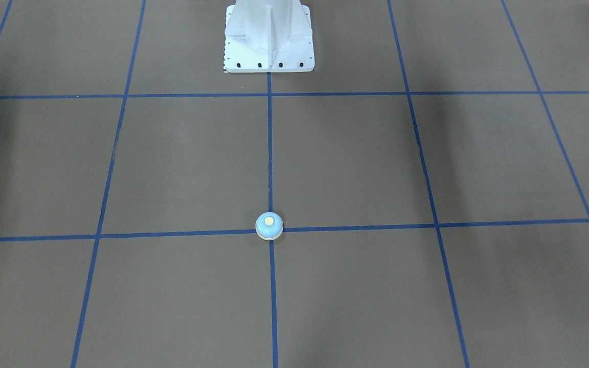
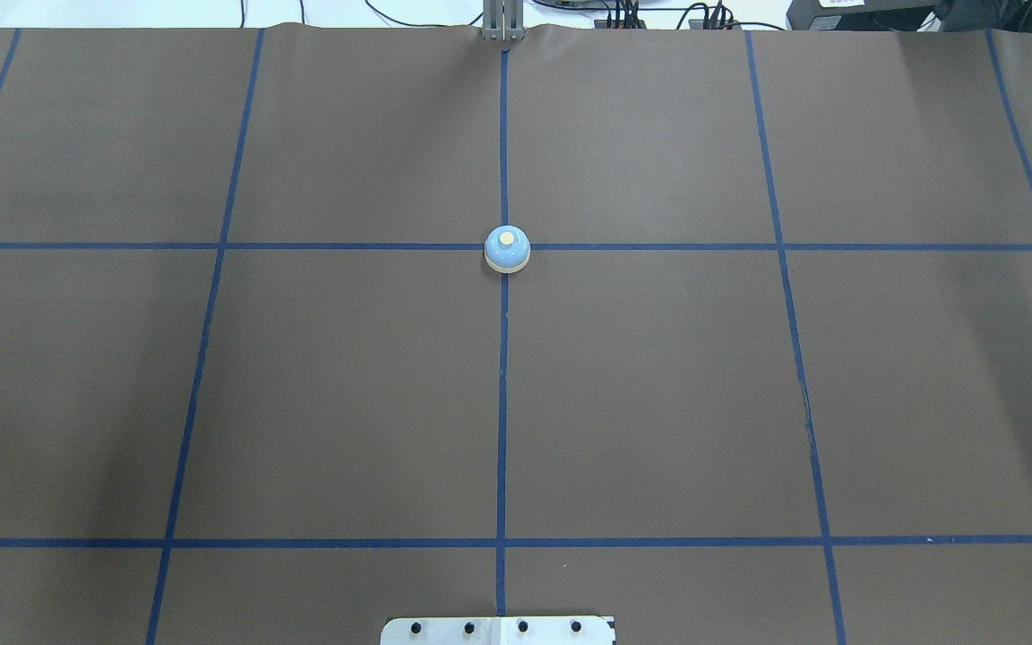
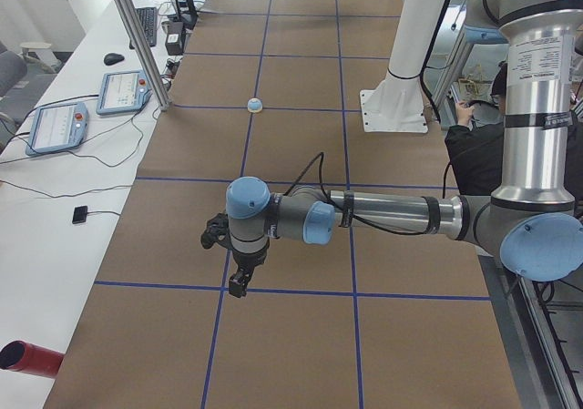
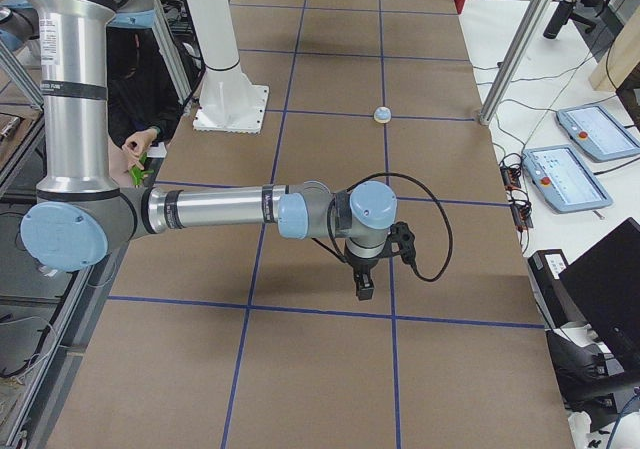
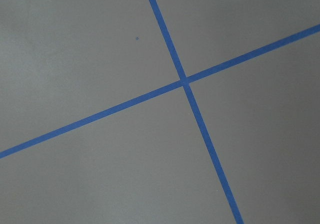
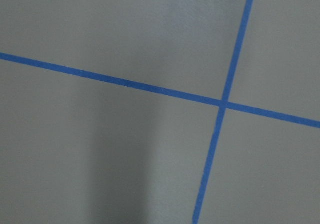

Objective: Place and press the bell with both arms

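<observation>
The bell (image 2: 507, 248) is a small light-blue dome with a cream button, standing upright on a crossing of blue tape lines at mid-table; it also shows as the bell (image 1: 269, 225), (image 3: 255, 106), (image 4: 382, 115). Both arms stay outside the overhead and front-facing views. In the exterior left view my left gripper (image 3: 239, 286) points down over the brown paper near a tape crossing, far from the bell. My right gripper (image 4: 364, 291) hangs the same way at the table's other end. I cannot tell whether either is open or shut. Both wrist views show only paper and tape.
The white pedestal base (image 1: 269, 51) is bolted at the robot's side of the table. Teach pendants (image 3: 59, 125) and cables lie on the white bench beyond the far edge. A red cylinder (image 3: 27, 359) lies off the paper. A person (image 4: 140, 99) sits behind the robot.
</observation>
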Robot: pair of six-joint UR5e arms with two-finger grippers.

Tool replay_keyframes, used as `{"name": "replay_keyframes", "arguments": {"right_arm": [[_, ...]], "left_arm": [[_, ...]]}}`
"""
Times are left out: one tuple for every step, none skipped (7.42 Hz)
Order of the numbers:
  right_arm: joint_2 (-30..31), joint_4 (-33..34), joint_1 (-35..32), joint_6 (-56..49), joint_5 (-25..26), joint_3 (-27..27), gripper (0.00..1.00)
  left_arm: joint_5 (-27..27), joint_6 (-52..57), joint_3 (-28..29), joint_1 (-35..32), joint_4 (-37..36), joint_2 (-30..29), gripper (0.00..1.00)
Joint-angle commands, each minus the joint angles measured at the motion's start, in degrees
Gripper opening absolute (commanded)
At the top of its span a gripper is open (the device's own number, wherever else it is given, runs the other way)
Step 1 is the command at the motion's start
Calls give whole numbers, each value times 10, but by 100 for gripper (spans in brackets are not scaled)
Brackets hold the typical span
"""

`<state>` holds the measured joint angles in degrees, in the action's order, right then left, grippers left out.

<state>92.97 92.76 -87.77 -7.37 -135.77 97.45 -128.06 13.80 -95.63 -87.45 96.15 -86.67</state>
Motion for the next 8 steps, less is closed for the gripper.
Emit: {"name": "replay_keyframes", "arguments": {"right_arm": [[10, -1, -5, 4, 0, -23, 100], [28, -2, -5, -4, 1, -23, 100], [20, -2, -5, 4, 0, -23, 100], [18, 1, -5, 5, -4, -15, 100], [17, 4, -5, 7, -12, -11, 100], [17, 6, -5, 10, -26, -4, 100], [19, 6, -6, 29, -35, 2, 100], [19, 6, -6, 32, -37, 6, 100]], "left_arm": [[0, 0, 0, -4, -3, 0, 100], [1, -1, 0, -14, -8, 0, 100], [1, -1, 1, -15, -15, 1, 100], [-1, -1, -4, -20, -54, 1, 100], [-1, -1, -9, -34, -86, 1, 100], [-15, -1, -14, -56, -88, 20, 100], [-47, -6, -17, -61, -87, 37, 100], [-54, -9, -15, -62, -83, 54, 100]]}}
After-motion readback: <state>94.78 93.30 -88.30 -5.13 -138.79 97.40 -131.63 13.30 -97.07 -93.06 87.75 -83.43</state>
